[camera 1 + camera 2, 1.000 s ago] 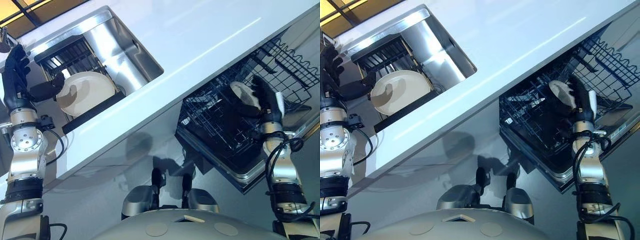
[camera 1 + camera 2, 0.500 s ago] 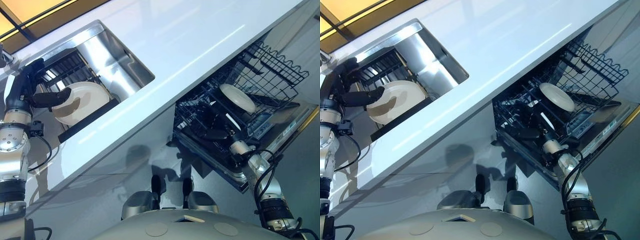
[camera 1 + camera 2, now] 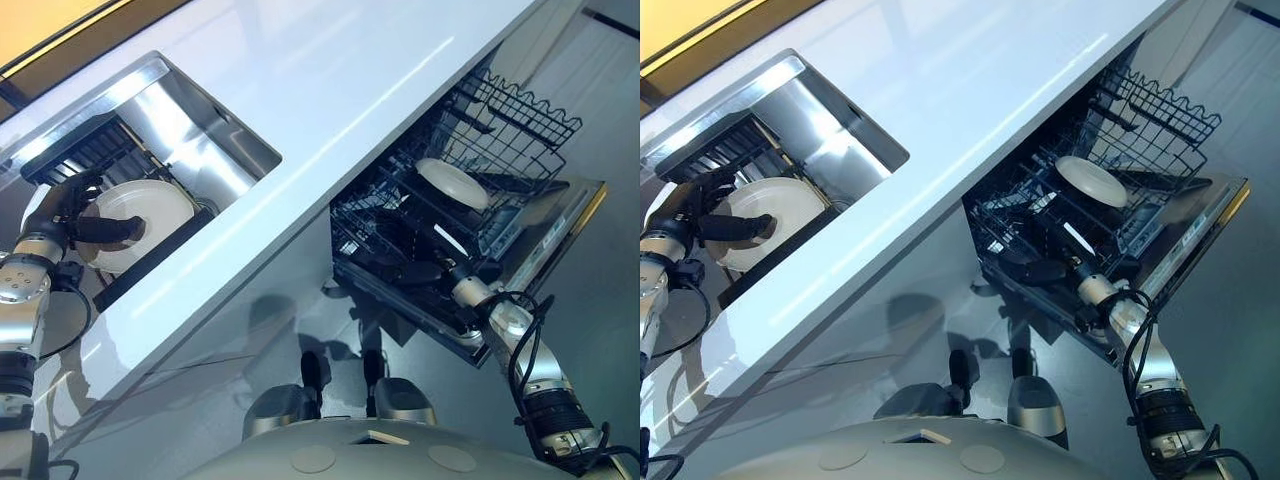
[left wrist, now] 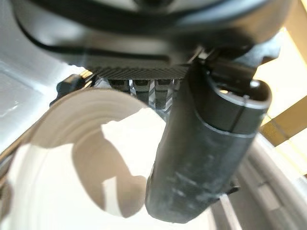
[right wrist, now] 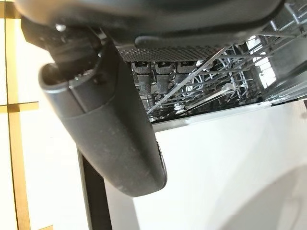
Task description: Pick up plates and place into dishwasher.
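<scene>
Bright glare on white countertop (image 3: pixel 330 80)

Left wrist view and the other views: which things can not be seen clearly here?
- Left hand on the plate in the sink: in its wrist view the thumb covers the plate's right side, so that part is unclear.
- Right hand: dark against the dishwasher rack; its fingers blend in.
- Plate in the rack: the wires hide how it is slotted.
</scene>
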Available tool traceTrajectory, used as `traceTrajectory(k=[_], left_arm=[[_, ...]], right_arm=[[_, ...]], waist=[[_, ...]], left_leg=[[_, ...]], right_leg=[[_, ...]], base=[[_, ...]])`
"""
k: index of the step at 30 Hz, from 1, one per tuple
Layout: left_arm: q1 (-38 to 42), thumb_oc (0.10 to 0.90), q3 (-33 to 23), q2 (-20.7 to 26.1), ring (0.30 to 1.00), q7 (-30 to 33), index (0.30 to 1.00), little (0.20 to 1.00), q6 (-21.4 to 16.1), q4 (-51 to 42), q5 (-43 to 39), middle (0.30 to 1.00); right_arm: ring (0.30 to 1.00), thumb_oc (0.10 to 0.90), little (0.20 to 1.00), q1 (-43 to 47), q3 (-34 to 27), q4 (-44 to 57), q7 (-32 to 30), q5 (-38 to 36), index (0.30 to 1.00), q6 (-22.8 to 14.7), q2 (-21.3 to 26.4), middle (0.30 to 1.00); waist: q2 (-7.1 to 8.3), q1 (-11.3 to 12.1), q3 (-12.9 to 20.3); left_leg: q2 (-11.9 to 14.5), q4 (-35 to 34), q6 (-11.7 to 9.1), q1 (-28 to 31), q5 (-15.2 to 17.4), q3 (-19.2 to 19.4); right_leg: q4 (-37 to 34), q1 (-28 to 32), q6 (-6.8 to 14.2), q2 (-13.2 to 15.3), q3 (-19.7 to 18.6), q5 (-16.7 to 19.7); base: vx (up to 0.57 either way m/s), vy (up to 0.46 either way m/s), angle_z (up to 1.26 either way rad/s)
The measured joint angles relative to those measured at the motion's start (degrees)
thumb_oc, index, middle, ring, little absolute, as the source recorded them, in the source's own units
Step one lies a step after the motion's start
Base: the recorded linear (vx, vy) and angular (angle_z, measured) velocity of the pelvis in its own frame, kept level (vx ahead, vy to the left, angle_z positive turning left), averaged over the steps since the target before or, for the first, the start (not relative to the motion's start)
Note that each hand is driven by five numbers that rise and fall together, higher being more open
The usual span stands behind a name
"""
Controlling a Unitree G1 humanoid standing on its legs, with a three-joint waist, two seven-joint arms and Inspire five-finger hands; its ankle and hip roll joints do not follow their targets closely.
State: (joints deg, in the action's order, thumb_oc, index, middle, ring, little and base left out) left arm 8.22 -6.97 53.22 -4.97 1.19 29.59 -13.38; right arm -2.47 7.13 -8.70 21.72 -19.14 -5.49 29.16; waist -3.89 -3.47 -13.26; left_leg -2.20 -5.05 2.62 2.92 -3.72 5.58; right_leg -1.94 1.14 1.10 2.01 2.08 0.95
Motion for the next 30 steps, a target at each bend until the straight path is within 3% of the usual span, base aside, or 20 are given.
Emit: traceTrajectory(k=[7, 11, 13, 15, 16, 17, 23, 30], left_arm=[[6.36, 0.8, 2.58, 3.32, 0.9, -0.56, 0.9, 0.9, 2.55, 3.45, -0.83, 0.9], [8.48, 0.8, 2.55, 5.69, 0.9, -6.01, 0.9, 0.9, 4.57, 4.9, -3.07, 0.9], [8.66, 0.413, 2.48, 7.0, 0.568, -10.06, 0.568, 0.513, 5.7, 4.9, -5.01, 0.568], [8.72, 0.251, 2.17, 8.18, 0.429, -11.45, 0.429, 0.351, 6.29, 4.88, -6.29, 0.429], [8.71, 0.251, 2.11, 8.5, 0.429, -12.1, 0.429, 0.351, 6.61, 4.88, -7.14, 0.429], [8.71, 0.1, 2.13, 8.71, 0.3, -13.31, 0.3, 0.2, 7.09, 4.81, -8.6, 0.3], [6.44, 0.1, -3.76, 7.09, 0.3, -14.04, 0.3, 0.2, 8.8, -0.45, -17.64, 0.3], [2.27, 0.1, -6.09, 6.07, 0.3, -14.62, 0.3, 0.2, 8.49, -11.31, -17.96, 0.3]], right_arm=[[0.9, 0.8, 0.9, 1.0, 1.41, 0.18, -1.31, -0.28, 0.9, -3.44, 1.12, 0.9], [0.9, 0.8, 0.9, 1.01, 1.61, 0.35, -1.57, -0.78, 0.9, -5.36, 1.28, 0.9], [0.9, 0.8, 0.9, 0.94, 1.62, 0.43, -1.45, -1.43, 0.9, -5.58, 1.33, 0.9], [0.9, 0.8, 0.9, 0.94, 1.6, 0.5, -1.43, -1.98, 0.9, -5.97, 1.33, 0.9], [0.9, 0.8, 0.9, 0.86, 1.59, 0.5, -1.42, -2.14, 0.9, -5.99, 1.33, 0.9], [0.9, 0.8, 0.9, 0.72, 1.59, 0.5, -1.4, -2.17, 0.9, -5.98, 1.36, 0.9], [0.9, 0.8, 0.9, -0.16, 1.02, -0.39, -1.55, -2.05, 0.9, -5.68, 1.19, 0.9], [0.9, 0.8, 0.9, -0.77, 0.34, -2.39, -1.88, -2.07, 0.9, -4.84, 0.14, 0.9]], waist=[[0.05, -0.1, -0.85], [0.09, -0.05, -2.69], [0.11, -0.01, -3.14], [0.17, 0.0, -3.68], [0.17, -0.03, -3.69], [0.16, 0.07, -3.69], [0.64, 0.58, -3.86], [0.6, 1.8, -3.84]], left_leg=[[-0.27, -0.01, 0.44, -2.62, -0.34, 1.47], [-0.21, -0.01, 0.44, -2.69, -0.35, 1.45], [-0.19, -0.01, 0.39, -2.68, -0.31, 1.37], [-0.22, -0.01, 0.39, -2.68, -0.31, 1.32], [-0.26, -0.01, 0.4, -2.67, -0.31, 1.28], [-0.32, -0.01, 0.41, -2.63, -0.3, 1.17], [-0.64, -0.01, 0.34, -1.13, -0.05, -0.63], [-0.8, -0.01, 0.01, 1.07, 0.51, -2.41]], right_leg=[[1.13, -3.62, 0.44, 0.04, -0.43, 0.28], [1.1, -3.63, 0.47, -0.05, -0.22, 0.31], [1.02, -3.55, 0.47, -0.04, 0.15, 0.31], [0.96, -3.44, 0.47, 0.02, 0.28, 0.31], [0.91, -3.36, 0.47, 0.05, 0.36, 0.31], [0.82, -3.2, 0.48, 0.16, 0.62, 0.3], [-1.1, -0.12, 0.48, 0.51, 3.16, 0.3], [-3.21, 3.62, 0.48, 0.54, 4.61, 0.3]], base=[[-0.04, 0.039, -0.1], [0.0, 0.0, 0.0], [0.0, -0.045, 0.02], [-0.02, -0.052, 0.03], [-0.02, -0.077, 0.07], [-0.01, -0.087, 0.08], [0.0, -0.101, 0.17], [-0.01, -0.111, 0.1]])
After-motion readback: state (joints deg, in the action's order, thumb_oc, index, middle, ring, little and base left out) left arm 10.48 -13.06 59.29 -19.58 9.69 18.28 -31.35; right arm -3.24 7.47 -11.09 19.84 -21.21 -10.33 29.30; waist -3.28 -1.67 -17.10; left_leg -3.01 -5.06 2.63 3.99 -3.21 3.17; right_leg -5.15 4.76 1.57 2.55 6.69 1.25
